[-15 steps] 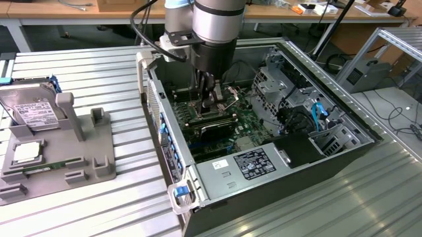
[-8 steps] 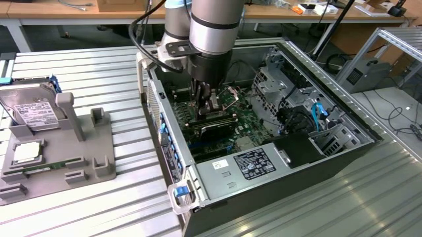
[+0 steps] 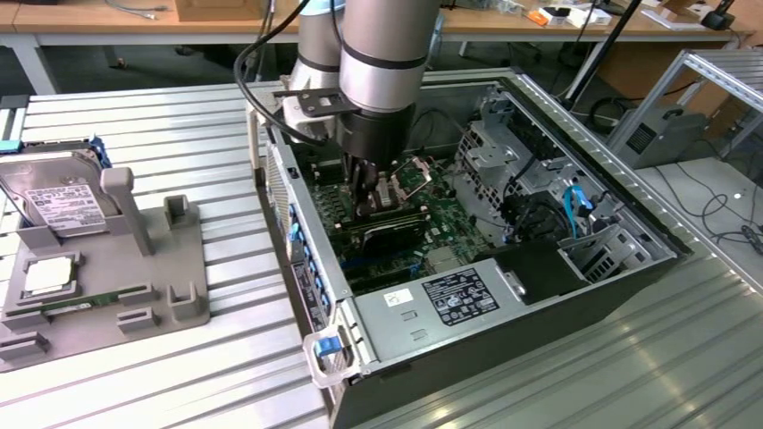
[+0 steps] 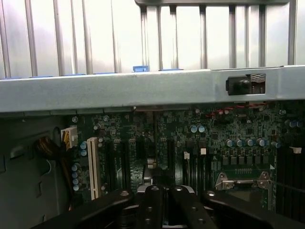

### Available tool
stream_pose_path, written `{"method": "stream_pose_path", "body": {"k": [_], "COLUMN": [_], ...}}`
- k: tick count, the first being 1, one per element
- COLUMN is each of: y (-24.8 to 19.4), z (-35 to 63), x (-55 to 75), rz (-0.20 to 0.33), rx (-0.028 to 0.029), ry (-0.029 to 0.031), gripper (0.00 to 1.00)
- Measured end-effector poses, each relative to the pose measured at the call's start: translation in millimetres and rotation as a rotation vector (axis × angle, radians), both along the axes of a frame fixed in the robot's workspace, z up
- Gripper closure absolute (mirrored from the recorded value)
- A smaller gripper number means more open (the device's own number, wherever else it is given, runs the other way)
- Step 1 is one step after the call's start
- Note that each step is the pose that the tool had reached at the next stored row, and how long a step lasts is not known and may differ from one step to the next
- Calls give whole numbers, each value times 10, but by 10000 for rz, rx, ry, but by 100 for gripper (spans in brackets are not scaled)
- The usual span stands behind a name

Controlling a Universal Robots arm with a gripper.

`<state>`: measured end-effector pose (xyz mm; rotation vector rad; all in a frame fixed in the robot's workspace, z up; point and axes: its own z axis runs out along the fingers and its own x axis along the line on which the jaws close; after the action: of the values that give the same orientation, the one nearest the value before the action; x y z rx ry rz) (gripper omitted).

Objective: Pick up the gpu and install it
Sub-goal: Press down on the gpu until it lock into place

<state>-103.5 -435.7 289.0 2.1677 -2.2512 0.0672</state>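
1. Gripper (image 3: 372,198) is down inside the open case (image 3: 620,210), right over the motherboard (image 3: 448,237). From the wrist its fingers (image 4: 153,205) look pressed together.
2. The gpu (image 3: 388,234), a dark card, sits low on the board just at the gripper's 6 o'clock, probably so it lines up with a slot.
3. It's not gripped, but can't tell if it's fully seated.
4. Hard drive (image 3: 54,198) waits on the gray holder (image 3: 107,295), way off at the case's 9 o'clock.

The gripper (image 3: 367,198) reaches down inside the open computer case (image 3: 620,223).

Open computer case (image 3: 596,295) at the exterior view's right, parts stand (image 3: 131,268) left, gripper (image 3: 372,198) inside case
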Motion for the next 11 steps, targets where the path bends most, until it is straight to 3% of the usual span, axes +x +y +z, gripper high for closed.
{"method": "stream_pose_path", "body": {"k": [11], "y": [0], "z": [-119], "x": [-13], "rz": [0], "rx": [-2], "ry": [1], "gripper": [89]}}
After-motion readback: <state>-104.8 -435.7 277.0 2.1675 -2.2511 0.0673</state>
